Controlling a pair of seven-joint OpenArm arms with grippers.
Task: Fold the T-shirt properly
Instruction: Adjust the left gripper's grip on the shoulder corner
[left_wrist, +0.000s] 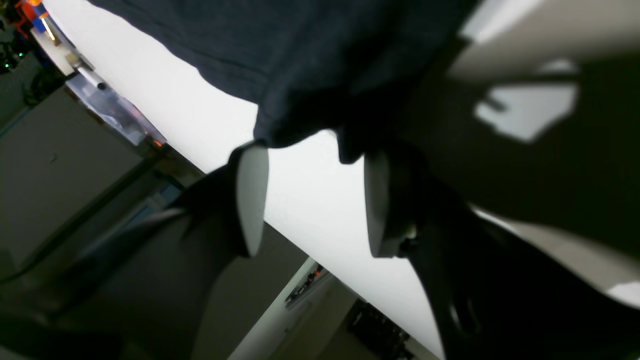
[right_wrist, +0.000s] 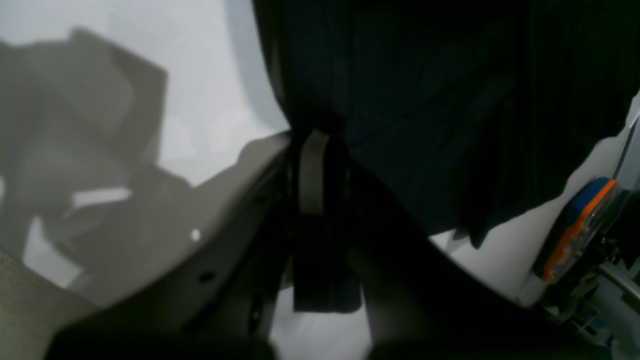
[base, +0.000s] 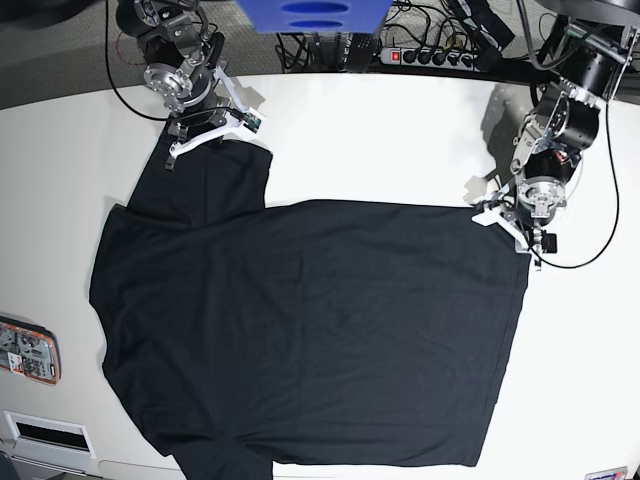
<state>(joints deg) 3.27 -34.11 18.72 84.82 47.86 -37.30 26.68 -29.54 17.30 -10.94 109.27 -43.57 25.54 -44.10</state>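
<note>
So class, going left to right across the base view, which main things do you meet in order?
Orange-edged device → right gripper → T-shirt → left gripper.

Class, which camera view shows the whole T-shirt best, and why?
The base view: the T-shirt lies spread over the table, its outline visible. The left wrist view shows one corner, the right wrist view dark hanging cloth.

The left tool (left_wrist: 314, 200) hangs with its pale fingers (left_wrist: 251, 200) parted and the T-shirt's edge between them; the right tool (right_wrist: 320, 175) is clamped tight at the far corner.
</note>
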